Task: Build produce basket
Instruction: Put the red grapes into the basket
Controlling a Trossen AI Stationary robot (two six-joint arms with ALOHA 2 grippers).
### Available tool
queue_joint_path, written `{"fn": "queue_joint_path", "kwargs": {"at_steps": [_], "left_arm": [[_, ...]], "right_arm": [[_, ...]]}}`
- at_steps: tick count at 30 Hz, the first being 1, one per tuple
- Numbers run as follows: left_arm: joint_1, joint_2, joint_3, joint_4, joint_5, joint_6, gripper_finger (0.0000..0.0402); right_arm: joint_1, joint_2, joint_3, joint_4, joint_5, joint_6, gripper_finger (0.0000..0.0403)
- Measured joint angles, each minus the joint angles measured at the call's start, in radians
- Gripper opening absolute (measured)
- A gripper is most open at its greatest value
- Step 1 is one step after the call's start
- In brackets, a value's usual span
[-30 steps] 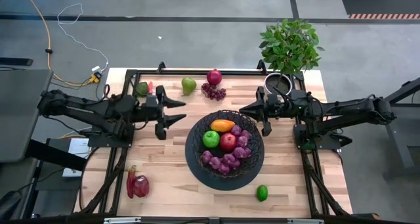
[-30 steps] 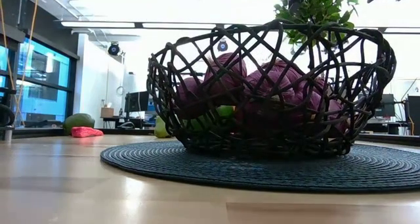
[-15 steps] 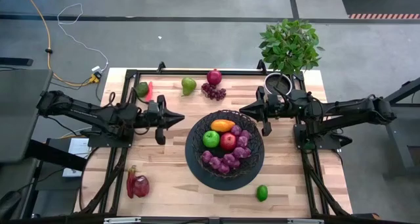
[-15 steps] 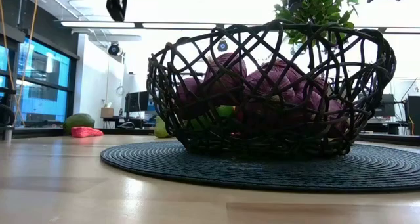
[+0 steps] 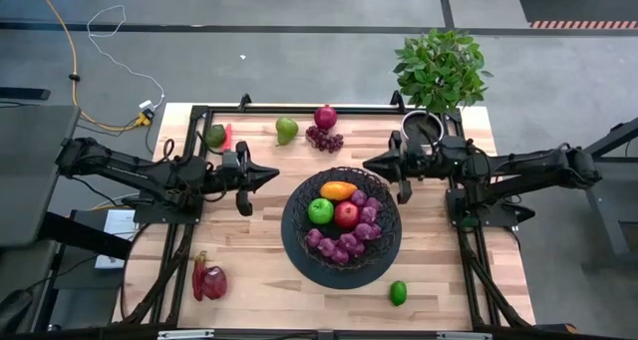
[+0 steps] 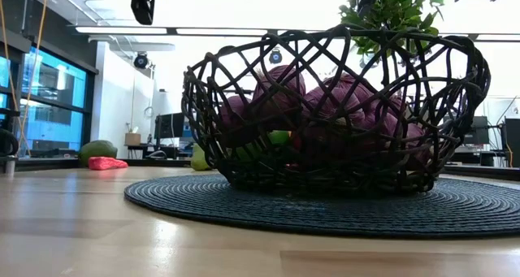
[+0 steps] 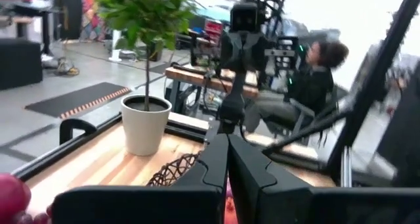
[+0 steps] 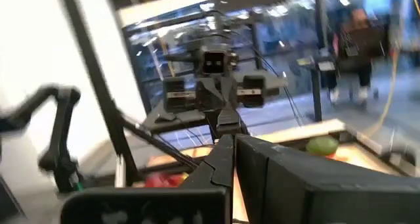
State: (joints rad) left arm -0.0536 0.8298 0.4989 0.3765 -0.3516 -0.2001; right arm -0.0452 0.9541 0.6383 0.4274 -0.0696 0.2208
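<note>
Overhead, two dark arms are facing each other across a wooden bench [image 5: 259, 270], each hovering beside the basket [image 5: 341, 185], a black woven wire bowl sitting on a round dark mat [image 5: 299, 250] at the centre of the frame. The left gripper [image 5: 275, 175] is hanging just left of the basket's rim with its fingers [image 7: 220, 165] pressed together on nothing; the right gripper [image 5: 367, 165] is poised at the basket's upper right, its fingers [image 8: 226, 161] likewise closed and empty.

Inside the basket, a green apple [image 5: 320, 211] and a red apple [image 5: 346, 214] are lying side by side below an orange-yellow fruit [image 5: 338, 190], with purple onion-like bulbs curling around them along the lower and right sides.

Other produce is waiting on the bench outside the bowl: an avocado [image 5: 215, 135] at the upper left, a green pear [image 5: 287, 130], a pomegranate [image 5: 325, 117] and a bunch of grapes [image 5: 324, 139] along the top edge, a red pepper [image 5: 210, 280] at the lower left, and a lime [image 5: 398, 292] at the lower right.

A potted plant [image 5: 440, 71] is standing at the bench's upper right corner, just behind the right arm. From bench height, the basket [image 6: 333, 106] is filling the middle of the frame, purple onion-like bulbs showing through its weave. Beyond the bench, in the left wrist view, a person [image 7: 315, 79] is sitting in the room.
</note>
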Motion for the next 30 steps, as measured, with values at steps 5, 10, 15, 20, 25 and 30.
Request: {"fn": "queue_joint_path", "kwargs": {"at_steps": [5, 10, 15, 20, 25, 30], "left_arm": [[-0.003, 0.0, 0.035, 0.003, -0.012, 0.016, 0.0], [0.0, 0.0, 0.07, -0.005, -0.011, 0.067, 0.0], [0.0, 0.0, 0.083, -0.012, -0.023, 0.073, 0.0], [0.001, 0.0, 0.083, -0.019, -0.037, 0.08, 0.0], [0.001, 0.0, 0.083, -0.024, -0.065, 0.08, 0.0], [0.001, 0.0, 0.083, -0.027, -0.08, 0.083, 0.0]], "right_arm": [[0.0, 0.112, 0.157, -0.199, 0.05, 0.049, 0.0], [-0.032, 0.314, 0.433, -0.494, 0.175, -0.012, 0.0002], [-0.118, 0.521, 0.688, -0.777, 0.182, 0.001, 0.0038], [-0.242, 0.708, 0.856, -0.981, 0.171, 0.182, 0.0118], [-0.337, 0.869, 0.946, -1.13, 0.14, 0.35, 0.0197], [-0.398, 0.981, 0.956, -1.206, 0.102, 0.499, 0.0231]]}}
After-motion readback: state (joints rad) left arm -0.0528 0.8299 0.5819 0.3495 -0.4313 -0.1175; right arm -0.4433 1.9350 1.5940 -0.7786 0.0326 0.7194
